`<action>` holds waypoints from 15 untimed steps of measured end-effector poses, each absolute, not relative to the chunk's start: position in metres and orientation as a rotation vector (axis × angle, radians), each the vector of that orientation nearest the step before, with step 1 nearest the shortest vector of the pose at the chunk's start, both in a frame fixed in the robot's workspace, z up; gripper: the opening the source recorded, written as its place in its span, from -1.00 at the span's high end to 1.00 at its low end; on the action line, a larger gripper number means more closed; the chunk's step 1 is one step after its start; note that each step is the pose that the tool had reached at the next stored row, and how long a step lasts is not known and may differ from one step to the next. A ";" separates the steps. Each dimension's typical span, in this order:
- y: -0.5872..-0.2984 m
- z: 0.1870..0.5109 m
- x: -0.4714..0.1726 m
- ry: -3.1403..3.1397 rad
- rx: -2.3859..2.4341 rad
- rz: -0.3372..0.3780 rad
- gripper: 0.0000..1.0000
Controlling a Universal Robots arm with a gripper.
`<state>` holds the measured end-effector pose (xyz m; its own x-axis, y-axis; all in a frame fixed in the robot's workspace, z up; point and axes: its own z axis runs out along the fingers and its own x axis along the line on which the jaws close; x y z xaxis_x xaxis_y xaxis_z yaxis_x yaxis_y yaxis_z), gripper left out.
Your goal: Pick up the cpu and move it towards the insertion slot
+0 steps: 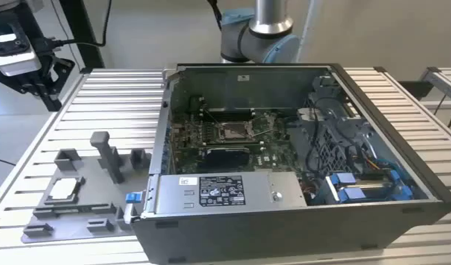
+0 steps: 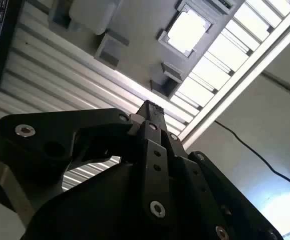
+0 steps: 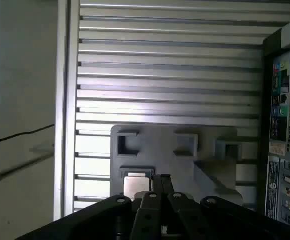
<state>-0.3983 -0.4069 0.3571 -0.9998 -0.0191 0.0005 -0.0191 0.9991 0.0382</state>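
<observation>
A black robot pincer [image 2: 150, 107], closed on nothing, hangs well clear of the small silvery square cpu [image 1: 63, 189] lying in a grey plastic fixture plate [image 1: 67, 222] on the slatted metal worktop [image 1: 115, 105]; a clean pick likely needs it opened and lowered squarely over the chip's edges.

Ribbed silver tabletop [image 1: 115, 105] of long aluminium slats, brightly lit from above; pale grey floor [image 1: 152, 27] beyond, thin black cable [image 3: 19, 134] trailing across.
</observation>
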 end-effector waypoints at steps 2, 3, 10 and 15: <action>-0.407 0.357 -0.398 -3.140 0.030 -0.060 1.00; -0.407 0.357 -0.398 -3.140 0.030 -0.060 1.00; -0.407 0.357 -0.398 -3.140 0.030 -0.060 1.00; -0.407 0.357 -0.400 -3.140 0.030 -0.060 1.00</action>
<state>-0.4000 -0.4069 0.3571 -0.9998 -0.0190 0.0004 -0.0189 0.9991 0.0382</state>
